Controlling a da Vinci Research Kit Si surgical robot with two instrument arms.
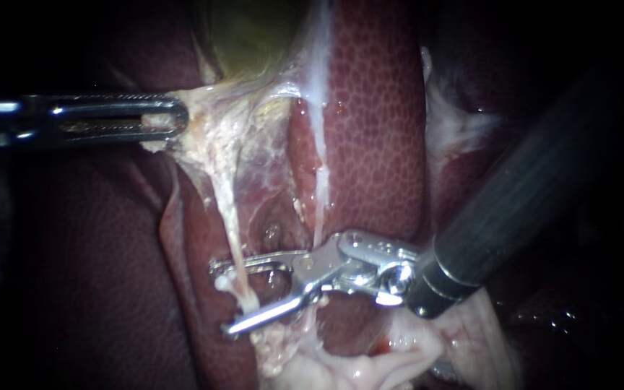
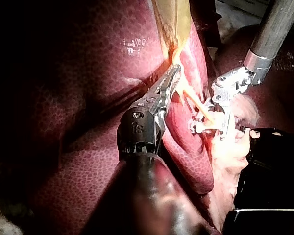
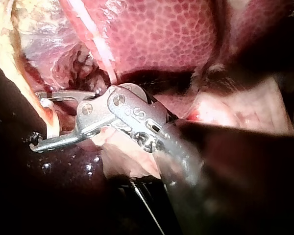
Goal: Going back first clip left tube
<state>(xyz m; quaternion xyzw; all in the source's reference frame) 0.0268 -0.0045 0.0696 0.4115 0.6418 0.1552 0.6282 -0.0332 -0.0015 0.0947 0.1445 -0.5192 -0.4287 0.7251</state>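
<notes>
Right instrument (image 1: 222, 299): jaws wide apart, astride left tube (image 1: 232, 245) | left instrument (image 1: 180, 119): jaws clamped on pale tissue (image 1: 211, 141) at gallbladder (image 1: 247, 36) edge; liver (image 1: 377, 123) alongside

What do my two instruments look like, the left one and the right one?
The left instrument has long, slim, shiny silver jaws with a lengthwise slot and fine teeth, on a dark rounded wrist. The right instrument has a thick dark shaft, a silver collar, a bright steel wrist with round pins, and two thin hook-tipped jaws.
</notes>
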